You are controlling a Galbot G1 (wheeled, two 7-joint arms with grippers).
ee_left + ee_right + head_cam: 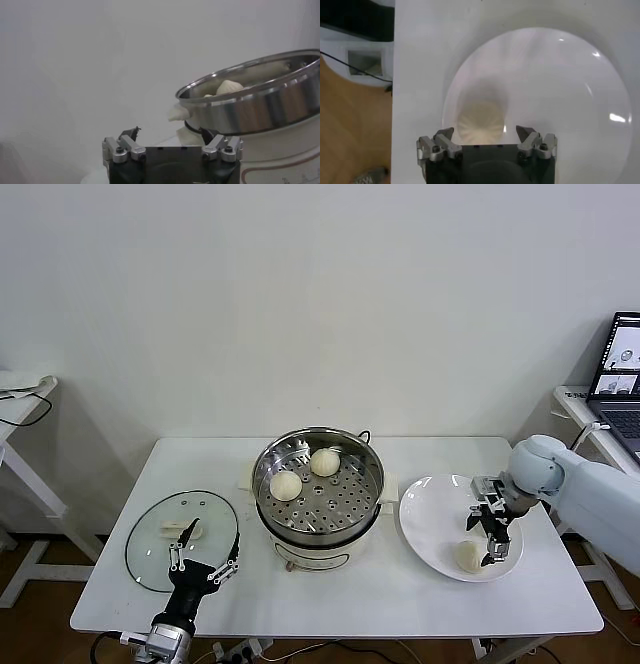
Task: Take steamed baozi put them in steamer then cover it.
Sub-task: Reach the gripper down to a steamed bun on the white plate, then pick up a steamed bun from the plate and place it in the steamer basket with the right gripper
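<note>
The steel steamer [345, 506] stands on its cream base at the table's middle, uncovered. Two cream-white baozi [286, 484] [324, 462] lie on its perforated tray. A third baozi [467, 556] lies on the white plate [440, 504] to the right. My right gripper [489, 536] hangs open just above that bun; in the right wrist view the pleated bun [480, 120] lies between and beyond the open fingertips, with my gripper [484, 132] not touching it. My left gripper [205, 564] is open and empty at the near edge of the glass lid [160, 549]. The left wrist view shows my left gripper [170, 137], the steamer [260, 107] and a bun [227, 87].
The lid lies flat on the white table [330, 604] at front left, its handle [190, 531] up. A laptop [620, 374] sits on a side desk at the far right. Another white desk [20, 399] with a cable is at the far left.
</note>
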